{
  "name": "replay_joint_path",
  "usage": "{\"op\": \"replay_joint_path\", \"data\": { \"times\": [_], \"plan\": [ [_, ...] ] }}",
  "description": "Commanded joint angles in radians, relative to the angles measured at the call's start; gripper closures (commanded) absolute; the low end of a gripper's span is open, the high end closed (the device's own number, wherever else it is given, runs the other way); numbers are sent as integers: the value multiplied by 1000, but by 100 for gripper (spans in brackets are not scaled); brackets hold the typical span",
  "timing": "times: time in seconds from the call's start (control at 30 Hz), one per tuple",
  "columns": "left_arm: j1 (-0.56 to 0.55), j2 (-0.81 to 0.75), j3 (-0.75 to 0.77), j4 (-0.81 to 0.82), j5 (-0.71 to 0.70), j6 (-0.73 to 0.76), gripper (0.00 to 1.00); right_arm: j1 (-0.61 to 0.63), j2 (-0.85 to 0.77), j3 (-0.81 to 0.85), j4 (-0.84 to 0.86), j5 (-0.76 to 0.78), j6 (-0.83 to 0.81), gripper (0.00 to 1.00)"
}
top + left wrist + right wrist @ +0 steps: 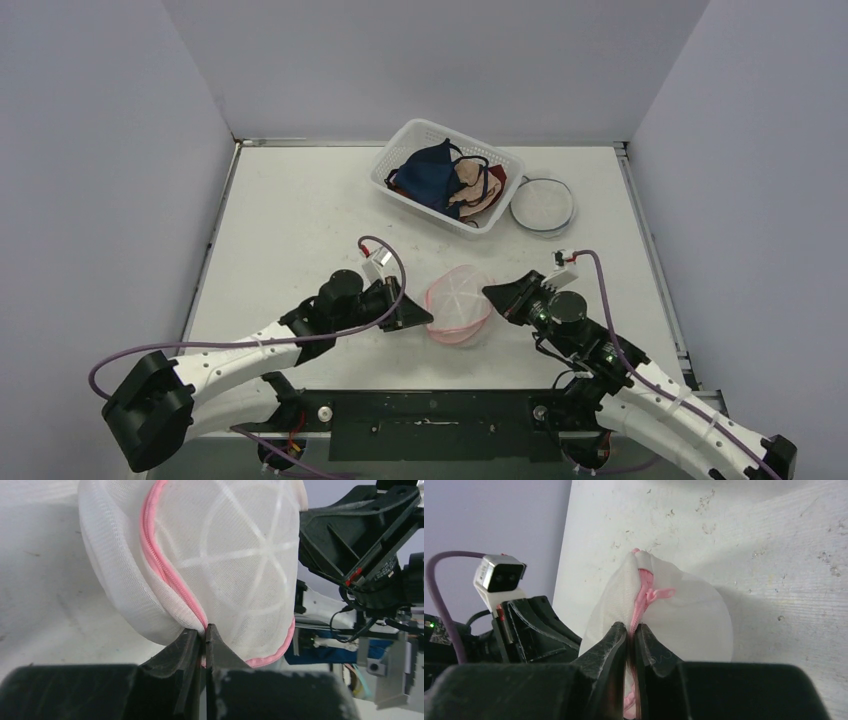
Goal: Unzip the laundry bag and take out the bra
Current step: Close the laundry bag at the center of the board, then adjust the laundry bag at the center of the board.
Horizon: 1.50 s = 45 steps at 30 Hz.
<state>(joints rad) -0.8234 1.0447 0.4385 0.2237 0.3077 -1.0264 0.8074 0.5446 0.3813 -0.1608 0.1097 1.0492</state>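
Observation:
The laundry bag [458, 303] is a white mesh dome with a pink zipper, held up off the table near its front between both arms. My left gripper [425, 318] is at its left side. In the left wrist view that gripper [205, 629] is shut on the pink zipper seam [165, 570] at the bag's [230, 550] lower edge. My right gripper [490, 293] is at the bag's right side. In the right wrist view it [631, 627] is shut on the zipper tape just below the pink pull tab [658, 594] of the bag [694, 620]. The bra is hidden.
A white slotted basket [400, 165] at the back centre holds navy, beige and red garments [440, 172]. A round flat mesh disc [543, 203] lies just to its right. Raised table edges run along the left and right sides.

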Motion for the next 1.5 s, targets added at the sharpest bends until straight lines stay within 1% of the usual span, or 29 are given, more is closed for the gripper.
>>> {"op": "replay_joint_path", "data": {
  "times": [0.0,0.13,0.27,0.33,0.43,0.63,0.7,0.77,0.83,0.93,1.0,1.1,1.17,1.3,1.37,1.43,1.47],
  "plan": [
    [-65,-5,-15,245,79,-168,100,6,-24,83,-220,69,-18,95],
    [-98,16,-21,242,29,-161,100,7,-40,87,-298,104,-15,95],
    [-101,90,-62,292,-7,-155,100,8,-44,12,-285,121,18,95],
    [-108,132,-82,329,-29,-129,100,10,-49,-48,-239,122,27,95],
    [-112,179,-91,341,-59,-89,100,16,-49,-115,-153,107,34,95],
    [-128,188,-105,292,-136,-33,100,47,-14,-180,-27,86,19,95],
    [-129,184,-107,268,-162,-18,100,61,10,-211,51,70,23,95],
    [-131,183,-106,241,-182,0,97,79,43,-247,136,57,28,95],
    [-131,187,-99,209,-198,21,92,99,90,-278,235,46,27,95],
    [-137,191,-78,133,-230,52,75,139,175,-288,296,76,26,95],
    [-142,176,-78,101,-256,62,66,163,227,-286,323,97,22,95],
    [-143,136,-76,42,-285,77,54,191,269,-277,334,142,23,95],
    [-142,104,-63,-14,-300,96,49,208,283,-277,337,168,24,95],
    [-143,28,0,-191,-374,147,40,214,300,-274,336,190,27,95],
    [-145,-18,40,-290,-420,176,33,215,304,-273,334,193,27,95],
    [-147,-56,72,-371,-475,202,22,217,303,-272,332,197,27,95],
    [-146,-70,86,-398,-500,223,20,217,302,-273,333,198,29,95]
  ]
}}
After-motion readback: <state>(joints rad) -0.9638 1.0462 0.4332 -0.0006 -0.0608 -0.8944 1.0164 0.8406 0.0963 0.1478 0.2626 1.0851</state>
